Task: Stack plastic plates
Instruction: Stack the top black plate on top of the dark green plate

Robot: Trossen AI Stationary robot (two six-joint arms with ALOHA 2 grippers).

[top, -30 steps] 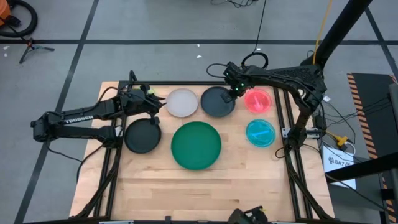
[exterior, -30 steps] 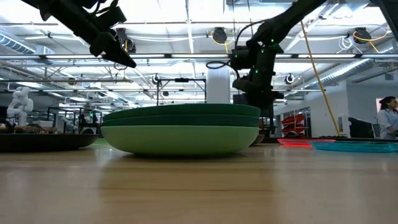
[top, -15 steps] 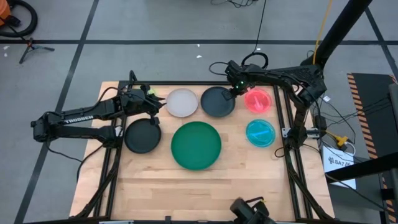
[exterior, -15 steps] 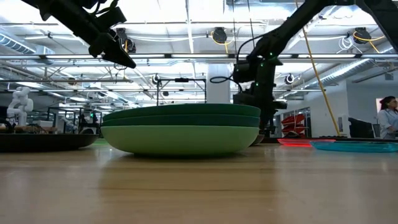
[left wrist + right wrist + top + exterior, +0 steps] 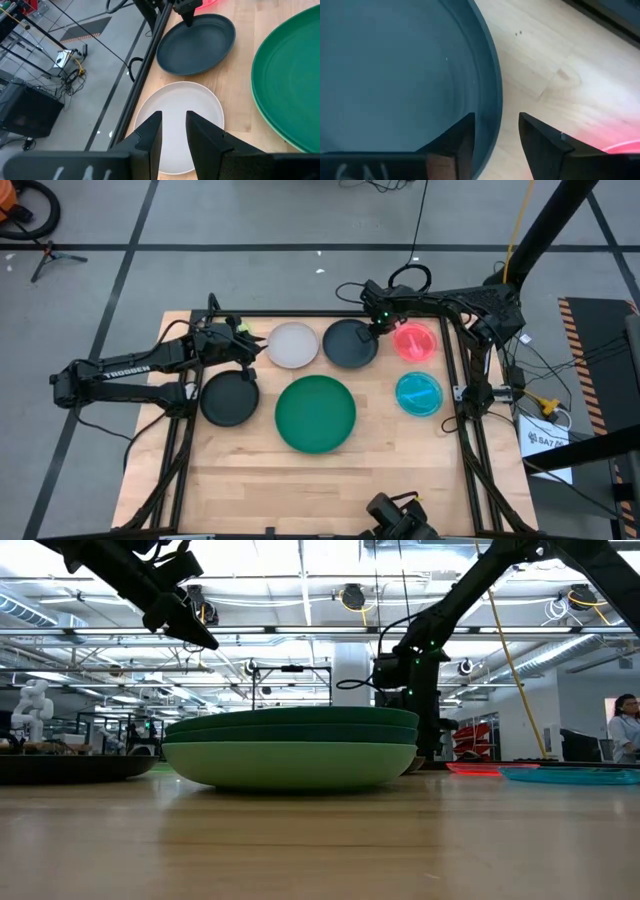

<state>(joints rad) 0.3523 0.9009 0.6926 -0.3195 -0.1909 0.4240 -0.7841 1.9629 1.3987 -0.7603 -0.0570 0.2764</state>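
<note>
The dark grey plate (image 5: 348, 345) lies on the table at the far middle, with the white plate (image 5: 293, 345) to its left and the red plate (image 5: 416, 341) to its right. My right gripper (image 5: 377, 323) is open and low at the dark grey plate's far right rim. One finger stands inside the rim and one outside, as the right wrist view (image 5: 496, 137) shows. My left gripper (image 5: 246, 346) is open and empty, high above the white plate's left edge (image 5: 173, 125). Two dark green plates (image 5: 290, 720) sit stacked on the mint plate (image 5: 290, 765). A bit of a lime plate shows at the far left, under my left gripper. My right gripper comes from above with its fingers (image 5: 462, 137) on either side of the dark grey plate's rim (image 5: 492, 107). I cannot tell whether they touch it. The plate lies flat on the table.
The black plate (image 5: 229, 398) lies at the left and the cyan plate (image 5: 418, 393) at the right. The green stack (image 5: 316, 413) fills the table's middle. A black frame (image 5: 455, 395) runs round the table. Bare wood (image 5: 330, 480) lies toward the near edge.
My right gripper has gone down toward the dark grey plate's rim, still open.
</note>
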